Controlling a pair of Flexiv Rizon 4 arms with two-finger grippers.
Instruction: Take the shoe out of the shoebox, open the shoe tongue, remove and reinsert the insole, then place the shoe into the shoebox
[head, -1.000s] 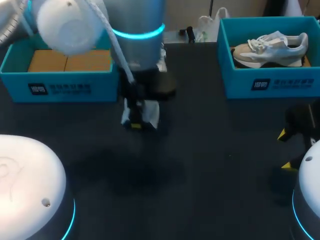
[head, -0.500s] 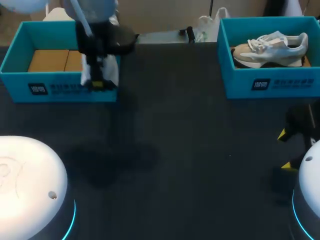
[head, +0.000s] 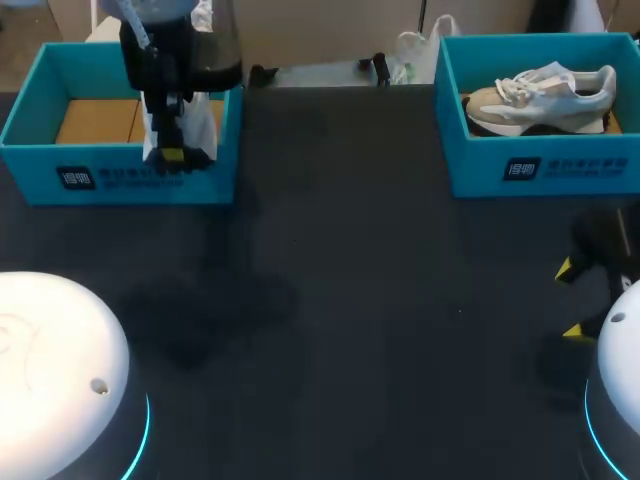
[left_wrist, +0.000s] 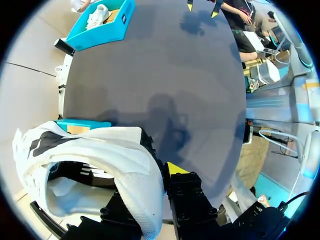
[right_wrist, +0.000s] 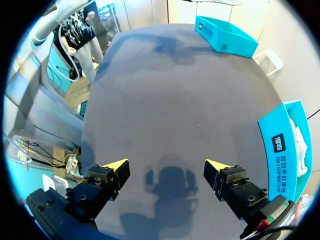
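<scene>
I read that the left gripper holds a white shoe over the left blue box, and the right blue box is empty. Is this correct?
Not quite: the right box is not empty. The head view shows a second shoe, white and beige, lying in it. The rest holds: the left gripper holds a white shoe over the left box.

Soft, even light from above falls on the dark table (head: 380, 260). A broad, blurry-edged shadow lies on it, nearer the camera than the left gripper (head: 172, 155). Another soft shadow sits between the right gripper (right_wrist: 165, 164) fingers. The white arm bases (head: 50, 370) gleam, ringed with blue glow.
</scene>
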